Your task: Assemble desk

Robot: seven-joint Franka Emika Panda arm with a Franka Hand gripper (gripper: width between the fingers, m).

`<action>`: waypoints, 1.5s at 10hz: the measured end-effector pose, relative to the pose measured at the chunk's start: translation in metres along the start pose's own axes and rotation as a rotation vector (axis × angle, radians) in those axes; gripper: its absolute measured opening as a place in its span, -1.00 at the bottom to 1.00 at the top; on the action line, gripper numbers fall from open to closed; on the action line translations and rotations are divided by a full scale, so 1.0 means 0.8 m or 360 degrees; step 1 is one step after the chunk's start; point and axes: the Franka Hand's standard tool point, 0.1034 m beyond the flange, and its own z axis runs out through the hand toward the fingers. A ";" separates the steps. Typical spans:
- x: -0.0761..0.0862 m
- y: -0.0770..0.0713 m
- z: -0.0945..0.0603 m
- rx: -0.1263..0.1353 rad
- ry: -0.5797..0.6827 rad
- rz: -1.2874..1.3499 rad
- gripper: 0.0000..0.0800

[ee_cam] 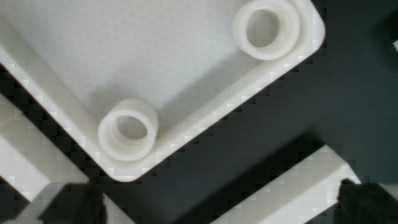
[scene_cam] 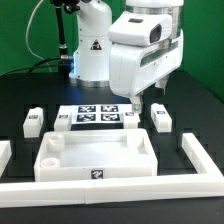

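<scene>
The desk's white tray-like tabletop (scene_cam: 97,156) lies near the front of the black table, rim up. In the wrist view one corner of the tabletop (ee_cam: 134,60) shows from above, with two round sockets (ee_cam: 130,128) in it. Several short white legs stand behind it: two on the exterior view's left (scene_cam: 33,122) and two on its right (scene_cam: 160,118). My gripper (scene_cam: 140,100) hangs just off the tabletop's front right corner. It is open, and its dark fingertips (ee_cam: 370,200) stand wide apart with nothing between them (ee_cam: 222,205).
The marker board (scene_cam: 98,115) lies flat between the legs, behind the tabletop. Long white border rails run along the front (scene_cam: 110,187) and the right side (scene_cam: 205,160). The robot's base (scene_cam: 92,50) stands at the back.
</scene>
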 end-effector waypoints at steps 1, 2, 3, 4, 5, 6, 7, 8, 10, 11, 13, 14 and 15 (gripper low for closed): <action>0.000 0.000 0.000 0.0000 0.0000 0.0000 0.62; 0.000 0.000 0.000 0.0000 0.0000 0.0000 0.62; 0.000 0.000 0.000 0.0000 0.0000 0.0000 0.62; 0.000 0.000 0.000 0.0000 0.0000 0.0000 0.62; 0.000 0.000 0.000 0.0000 0.0000 0.0000 0.62; 0.000 0.000 0.000 0.0000 0.0000 -0.0001 0.62; -0.001 0.001 0.001 0.0000 -0.0001 -0.0051 0.62; -0.017 0.002 0.005 -0.0017 0.0007 -0.0175 0.62; -0.070 -0.002 0.027 0.0001 -0.0006 -0.0631 0.62; -0.088 0.001 0.040 -0.0010 0.0008 -0.0801 0.62; -0.119 0.004 0.062 -0.0017 0.0020 -0.1099 0.62; -0.126 0.007 0.070 -0.0019 0.0026 -0.1179 0.62; -0.130 0.008 0.083 -0.0015 0.0033 -0.1163 0.62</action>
